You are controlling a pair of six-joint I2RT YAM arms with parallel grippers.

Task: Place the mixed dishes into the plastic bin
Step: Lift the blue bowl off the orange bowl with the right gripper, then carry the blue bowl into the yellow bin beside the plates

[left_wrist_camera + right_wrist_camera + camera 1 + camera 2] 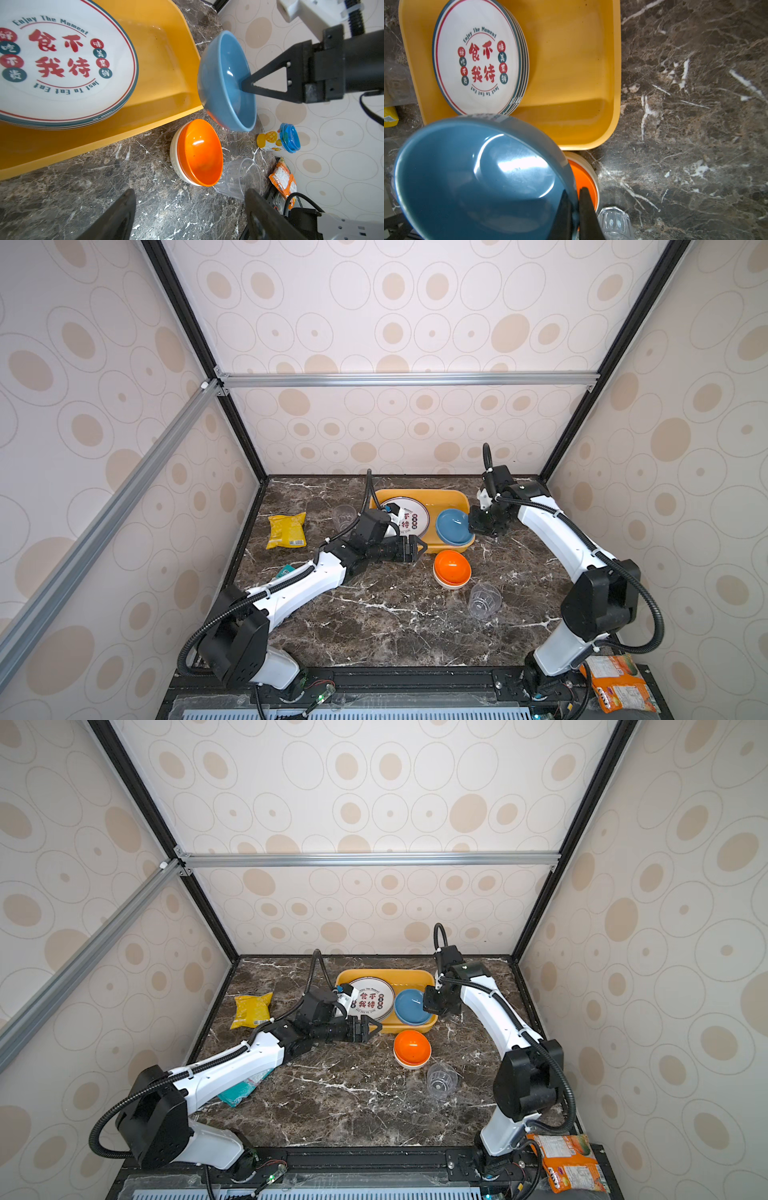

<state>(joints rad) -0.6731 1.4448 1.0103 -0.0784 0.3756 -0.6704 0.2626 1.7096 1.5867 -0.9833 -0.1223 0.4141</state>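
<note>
**I Hold the Blue Bowl Over the Bin**

My right gripper (pixel 576 207) is pinched tight on the rim of the blue bowl (pixel 477 172). One finger is inside the bowl and one is outside. I hold the bowl up, tipped to one side, over the right end of the yellow bin (pixel 419 492), by its near corner.

A stack of plates (pixel 409 516) lies in the left part of the bin. The top plate has red letters on it.

My left gripper (pixel 420 548) has its jaws wide apart, with nothing between them. It hangs just in front of the bin's near edge.

The orange bowl (pixel 452 566) sits inside a white bowl (pixel 451 584) on the table (pixel 374 626), just in front of the bin and to the right of my left gripper. A clear cup (pixel 484 600) is near those two bowls, a bit closer to my right arm. A second clear cup (pixel 343 517) stands on the table just left of the bin, behind my left arm. The yellow snack bag (pixel 286 530) lies farther left.
</note>
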